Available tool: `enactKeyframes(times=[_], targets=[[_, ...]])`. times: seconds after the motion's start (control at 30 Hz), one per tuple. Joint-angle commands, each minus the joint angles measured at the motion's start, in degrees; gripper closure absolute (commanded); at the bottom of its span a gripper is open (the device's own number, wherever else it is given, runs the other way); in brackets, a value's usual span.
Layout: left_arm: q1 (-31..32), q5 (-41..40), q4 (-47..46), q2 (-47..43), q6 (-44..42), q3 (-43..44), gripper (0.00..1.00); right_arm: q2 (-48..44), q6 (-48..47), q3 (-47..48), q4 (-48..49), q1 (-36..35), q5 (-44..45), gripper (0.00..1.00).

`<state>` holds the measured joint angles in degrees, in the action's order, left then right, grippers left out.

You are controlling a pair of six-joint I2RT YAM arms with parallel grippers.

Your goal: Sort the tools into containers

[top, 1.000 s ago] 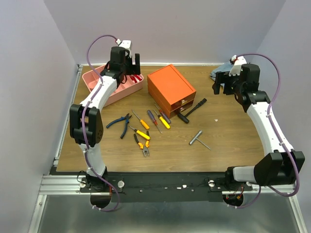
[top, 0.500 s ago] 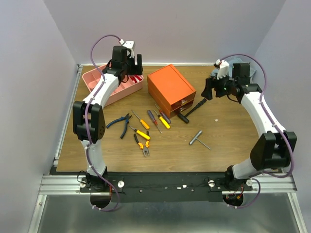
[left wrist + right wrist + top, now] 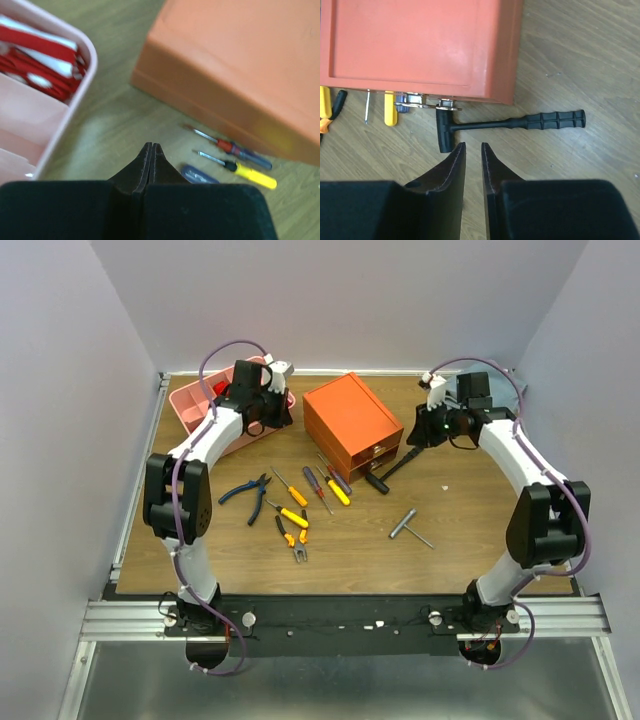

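Observation:
The orange box [image 3: 350,420] stands mid-table, the pink tray [image 3: 185,412] at the back left. My left gripper [image 3: 264,416] hovers between them, shut with nothing in it [image 3: 151,146]. Just beyond its tips lie screwdrivers [image 3: 235,150]. My right gripper [image 3: 424,432] hangs by the box's right corner. Its fingers stand a narrow gap apart and hold nothing [image 3: 473,146]. The black hammer [image 3: 520,122] lies just ahead of them, head against the box [image 3: 420,45]. Blue pliers [image 3: 245,492], orange pliers [image 3: 292,538], more screwdrivers [image 3: 335,485] and the T wrench [image 3: 408,525] lie on the table.
Red-and-white items [image 3: 45,55] lie in the corner compartment of the pink tray [image 3: 85,55]. The box's drawer fronts [image 3: 380,452] face the loose tools. White walls close the table at the back and both sides.
The left gripper has closed fully and moved right, off the tray toward the box. The right arm has swung left to the hammer, and its jaws have narrowed.

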<state>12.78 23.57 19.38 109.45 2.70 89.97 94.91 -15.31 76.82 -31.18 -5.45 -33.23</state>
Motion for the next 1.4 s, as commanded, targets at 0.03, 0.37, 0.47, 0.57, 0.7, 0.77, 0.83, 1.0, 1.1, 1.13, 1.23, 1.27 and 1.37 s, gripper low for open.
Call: enactKeyframes(times=[0.03,0.37,0.47,0.57,0.7,0.77,0.83,1.0,1.1,1.13,1.23,1.27,1.37], targets=[[0.0,5.8,-0.5,-4.0,-2.3,-4.5,1.0,5.1,1.6,3.5,3.7,-2.3,-2.1,0.74],[0.0,4.3,0.6,-5.2,-5.2,-4.6,1.0,17.7,0.8,19.1,5.3,-4.6,1.8,0.74],[0.0,4.0,-0.7,-5.9,-4.5,-5.9,1.0,19.3,0.8,21.6,5.8,-4.5,4.4,0.73],[0.0,4.7,-1.8,-6.2,-3.7,-5.8,1.0,18.1,0.4,21.9,5.3,-4.6,6.5,0.61],[0.0,6.7,-5.0,-5.4,-1.4,-1.8,1.0,13.0,2.1,16.6,4.1,-4.6,8.4,0.36],[0.0,7.7,-6.2,-3.1,0.8,1.2,1.0,9.5,5.0,12.9,3.8,-4.5,7.6,0.26],[0.1,8.4,-6.3,0.8,2.6,7.0,1.0,7.8,7.7,10.6,4.4,-4.6,5.6,0.25],[0.2,7.4,-7.4,7.7,10.1,16.2,1.0,6.7,10.6,7.5,4.7,-5.7,7.0,0.24],[0.3,6.8,-9.2,10.3,13.6,18.5,1.0,7.4,10.6,8.4,4.0,-5.9,6.7,0.24],[0.6,6.6,-9.4,11.2,14.3,18.8,1.0,7.6,10.8,8.7,4.1,-6.0,6.7,0.24],[1.2,5.9,-10.1,12.2,15.3,18.9,1.0,9.1,11.1,9.8,4.0,-6.5,7.8,0.24],[1.6,5.6,-10.2,12.5,15.5,18.8,1.0,9.6,11.1,10.1,3.9,-6.7,9.2,0.24],[2.4,5.5,-10.9,12.8,17.3,18.0,1.0,11.3,12.4,11.2,3.8,-6.9,8.8,0.25]])
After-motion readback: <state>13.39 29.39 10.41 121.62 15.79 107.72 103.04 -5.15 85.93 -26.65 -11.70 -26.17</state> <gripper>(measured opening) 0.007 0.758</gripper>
